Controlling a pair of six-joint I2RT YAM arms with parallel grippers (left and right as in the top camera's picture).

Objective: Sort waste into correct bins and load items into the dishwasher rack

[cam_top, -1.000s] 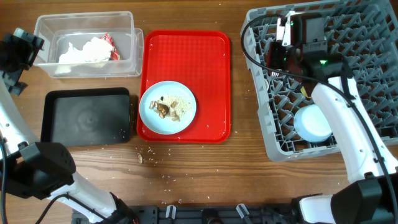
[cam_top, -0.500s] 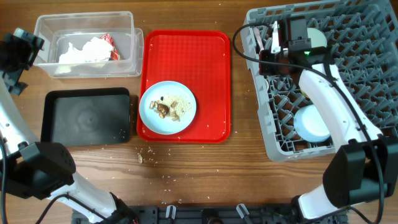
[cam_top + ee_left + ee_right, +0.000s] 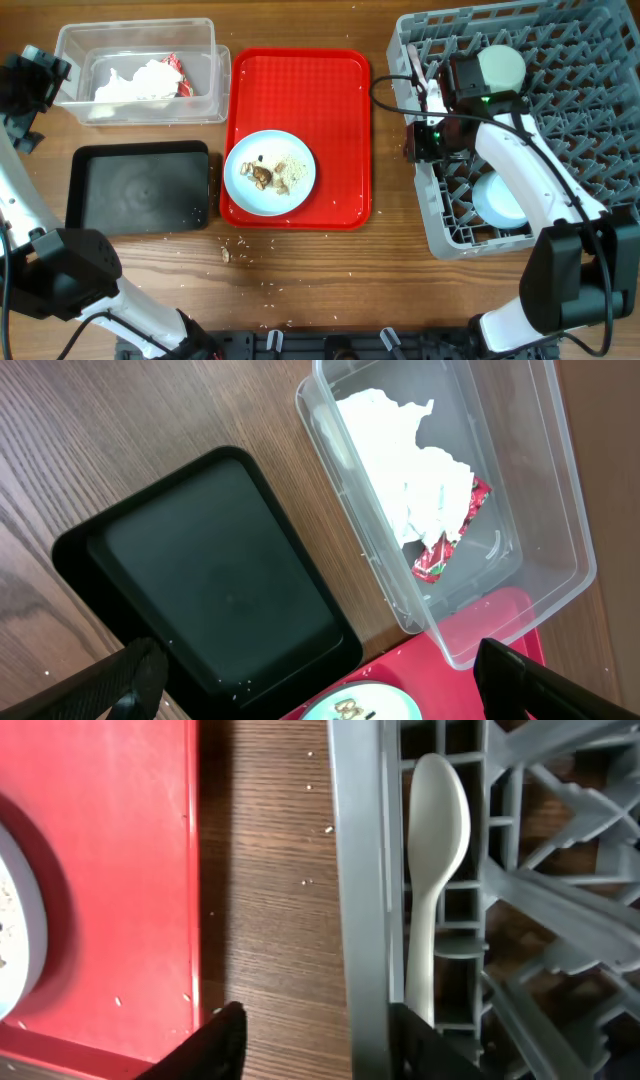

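Left wrist view: wrapper [image 3: 448, 542] lettering too small to read; left claw [image 3: 320, 665] gapes empty, right claw [image 3: 315, 1025] closing around the rack's left wall.

Right tool [image 3: 424, 142] shifted back to rack [image 3: 570, 45] left wall; green bowl [image 3: 500, 68] uncovered.

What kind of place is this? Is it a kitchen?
Probably not a real kitchen, more a practice table for clearing dishes: it holds a dishwasher rack, a red tray with a plate of scraps, and a tub of napkins.
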